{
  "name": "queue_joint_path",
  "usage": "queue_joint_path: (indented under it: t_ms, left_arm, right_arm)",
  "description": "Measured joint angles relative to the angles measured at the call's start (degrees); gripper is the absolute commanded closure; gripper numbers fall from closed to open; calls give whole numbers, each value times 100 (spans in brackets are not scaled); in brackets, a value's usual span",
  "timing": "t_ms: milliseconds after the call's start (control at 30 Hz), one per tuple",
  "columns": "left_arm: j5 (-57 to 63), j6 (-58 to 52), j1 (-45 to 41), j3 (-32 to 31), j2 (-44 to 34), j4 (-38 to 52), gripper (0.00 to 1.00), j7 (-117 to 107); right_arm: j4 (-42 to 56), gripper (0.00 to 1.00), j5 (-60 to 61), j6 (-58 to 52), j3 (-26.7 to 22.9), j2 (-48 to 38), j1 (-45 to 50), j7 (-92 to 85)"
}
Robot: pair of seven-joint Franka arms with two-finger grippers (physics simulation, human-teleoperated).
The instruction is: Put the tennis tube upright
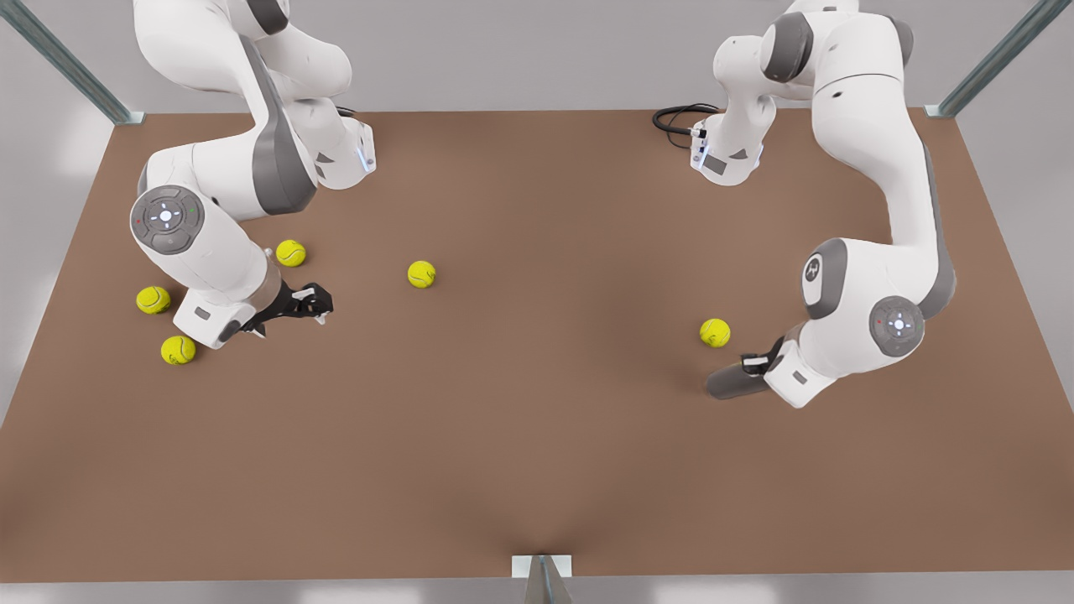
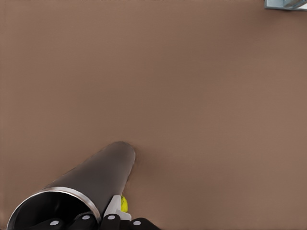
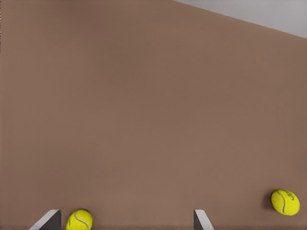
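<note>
Five yellow tennis balls dot the brown bench (image 1: 537,436): three near the right gripper (image 1: 312,304), whose fingers (image 3: 201,221) stand apart over nothing, one mid-bench (image 1: 421,274), one (image 1: 715,332) just beside the left gripper (image 1: 755,364). That gripper is clamped on the tennis tube (image 1: 734,383), which lies tilted low, its far end touching the bench. The arm hides the rimmed end in the front view.
</note>
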Motion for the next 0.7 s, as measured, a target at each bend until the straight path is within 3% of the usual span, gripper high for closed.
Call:
queue_joint_path:
  t_ms: [600,633,667,700]
  left_arm:
    - [380,298,67,0,439,-9,79,-723]
    - [382,290,68,0,448,-9,62,-729]
    - [373,290,61,0,473,-9,0,-734]
    - [362,282,62,0,475,-9,0,-746]
  right_arm:
    - [0,0,-4,-9,0,-9,-10,-9]
    - [0,0,-9,-9,0,-8,-24,-9]
    - [0,0,-9,-9,0,-9,-14,-9]
    - [0,0,-9,-9,0,-9,-13,-9]
